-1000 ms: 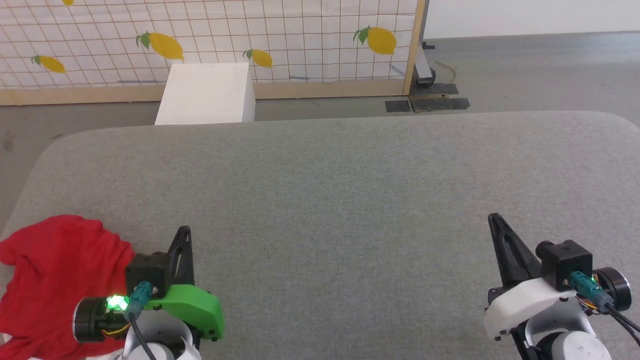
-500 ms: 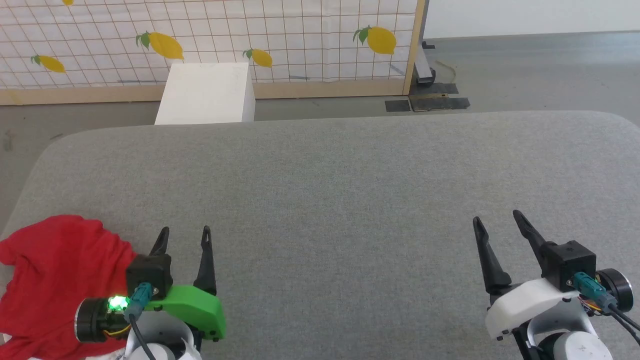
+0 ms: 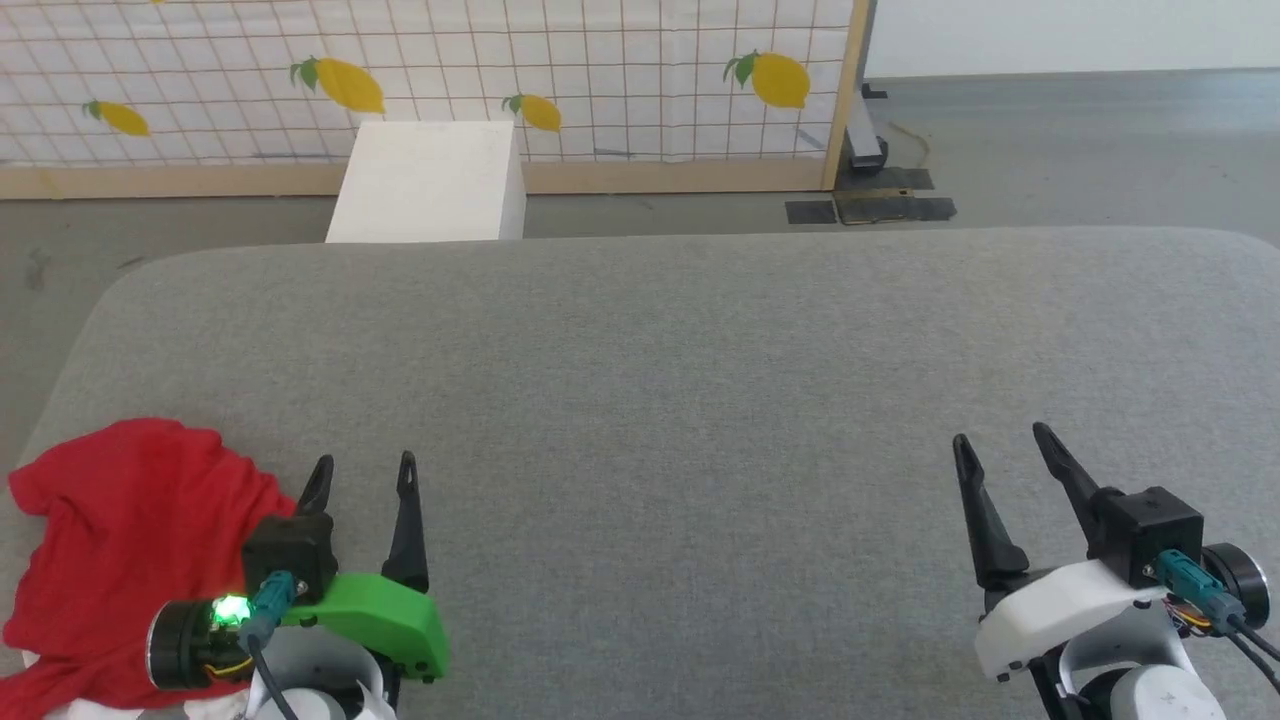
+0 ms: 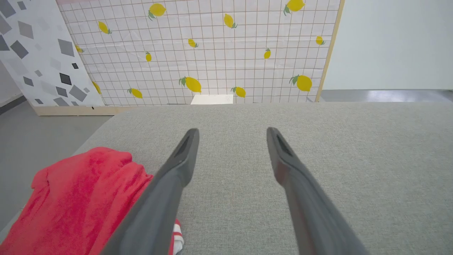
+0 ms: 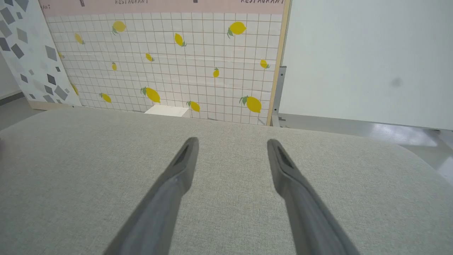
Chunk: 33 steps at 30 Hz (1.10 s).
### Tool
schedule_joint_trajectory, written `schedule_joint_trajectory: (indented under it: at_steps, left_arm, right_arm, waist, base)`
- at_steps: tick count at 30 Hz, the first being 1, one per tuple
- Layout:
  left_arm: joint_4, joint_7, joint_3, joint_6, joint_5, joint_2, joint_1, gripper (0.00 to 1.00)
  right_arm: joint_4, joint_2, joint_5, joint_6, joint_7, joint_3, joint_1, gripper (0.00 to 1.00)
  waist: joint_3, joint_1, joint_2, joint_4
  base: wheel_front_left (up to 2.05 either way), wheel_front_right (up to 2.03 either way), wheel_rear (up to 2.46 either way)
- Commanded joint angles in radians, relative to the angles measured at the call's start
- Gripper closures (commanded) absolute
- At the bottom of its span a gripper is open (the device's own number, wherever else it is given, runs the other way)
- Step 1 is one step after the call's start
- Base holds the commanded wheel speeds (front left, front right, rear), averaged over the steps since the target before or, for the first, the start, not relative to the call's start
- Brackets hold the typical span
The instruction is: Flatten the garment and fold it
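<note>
The garment [image 3: 120, 540] is a crumpled red heap at the near left corner of the grey padded table [image 3: 660, 380]. In the left wrist view the garment [image 4: 78, 205] fills the lower left, with a bit of red-and-white striped trim [image 4: 178, 235] by the left finger. My left gripper [image 3: 362, 472] stands open just right of the heap, nothing between its fingers [image 4: 184, 156]. My right gripper [image 3: 1000, 448] stands open over bare table at the near right, far from the garment; in its wrist view the right gripper [image 5: 231, 143] is empty.
A white box [image 3: 425, 182] stands on the floor beyond the table's far edge. Behind it is a lemon-print grid panel [image 3: 600, 60] in a wooden frame. Grey floor [image 3: 1050, 140] lies to the far right.
Both grippers went from shut to open. The head view has shifted slightly, so the whole picture sits a little differently; the garment has not moved on the table.
</note>
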Motion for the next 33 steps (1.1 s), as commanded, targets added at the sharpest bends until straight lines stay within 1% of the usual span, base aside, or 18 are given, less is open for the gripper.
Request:
schedule_joint_trajectory:
  at_steps: [1, 5, 6, 21, 33]
  left_arm:
    - [0.003, -0.013, 0.005, 0.006, -0.01, -0.001, 0.012, 0.0]
    - [0.005, -0.021, 0.01, 0.009, -0.016, -0.001, 0.017, 0.0]
    - [0.008, -0.027, 0.012, 0.01, -0.022, -0.001, 0.019, 0.0]
    - [0.019, -0.058, 0.019, 0.017, -0.045, -0.002, 0.035, 0.0]
    - [0.028, -0.083, 0.027, 0.02, -0.06, -0.002, 0.054, 0.0]
  right_arm:
    - [0.006, 0.0, 0.012, 0.0, -0.013, -0.003, 0.012, 0.0]
    - [0.012, 0.0, 0.019, 0.0, -0.021, -0.005, 0.015, 0.0]
    - [0.018, 0.0, 0.025, 0.0, -0.027, -0.006, 0.017, 0.0]
    - [0.048, 0.0, 0.053, -0.001, -0.058, 0.001, 0.022, 0.0]
    - [0.075, 0.0, 0.076, -0.001, -0.083, 0.013, 0.034, 0.0]
  waist:
    - [0.0, -0.0001, 0.0, 0.01]
    - [0.0, -0.0001, 0.0, 0.031]
    - [0.001, -0.0001, 0.0, 0.051]
    - [-0.002, -0.0001, 0.0, 0.158]
    - [-0.012, -0.0001, 0.0, 0.234]
  base:
    - [0.0, 0.0, 0.0]
    - [0.0, 0.0, 0.0]
    - [0.0, 0.0, 0.0]
    - [0.0, 0.0, 0.0]
    - [0.0, 0.0, 0.0]
